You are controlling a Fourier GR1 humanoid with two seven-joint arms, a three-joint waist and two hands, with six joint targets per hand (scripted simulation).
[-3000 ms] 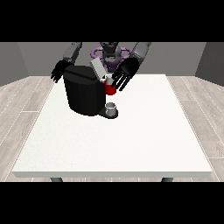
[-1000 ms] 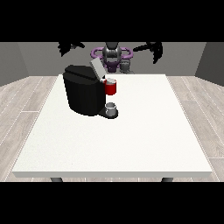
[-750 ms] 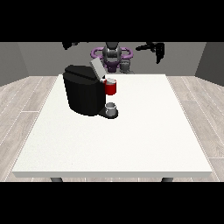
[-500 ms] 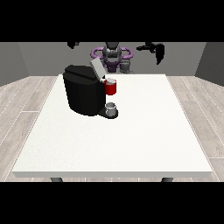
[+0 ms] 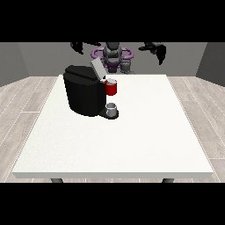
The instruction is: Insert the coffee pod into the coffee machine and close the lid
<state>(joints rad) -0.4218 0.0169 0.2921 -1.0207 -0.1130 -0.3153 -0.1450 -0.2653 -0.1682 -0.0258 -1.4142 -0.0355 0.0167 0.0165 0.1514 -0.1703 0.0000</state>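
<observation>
The black coffee machine (image 5: 85, 94) stands on the left half of the white table (image 5: 145, 132), with its grey lid (image 5: 97, 69) tilted up. A red thing at the machine (image 5: 111, 88) sits at its front top. A small grey thing (image 5: 112, 108) rests on the machine's base plate; I cannot tell whether it is the pod. The hand at the view's left (image 5: 78, 46) is raised high behind the machine, partly cut by the view's top. The hand at the view's right (image 5: 154, 48) hangs high over the far right edge, fingers relaxed and drooping, holding nothing.
The robot's torso (image 5: 112, 56) stands behind the table's far edge, with another small grey thing (image 5: 126, 66) beside it. A pale wood floor surrounds the table.
Both hands have lifted away from the machine and spread apart to the view's top. Over the last half second the hand at the view's left has come down further into view, while the other has barely moved. The lid is still up.
</observation>
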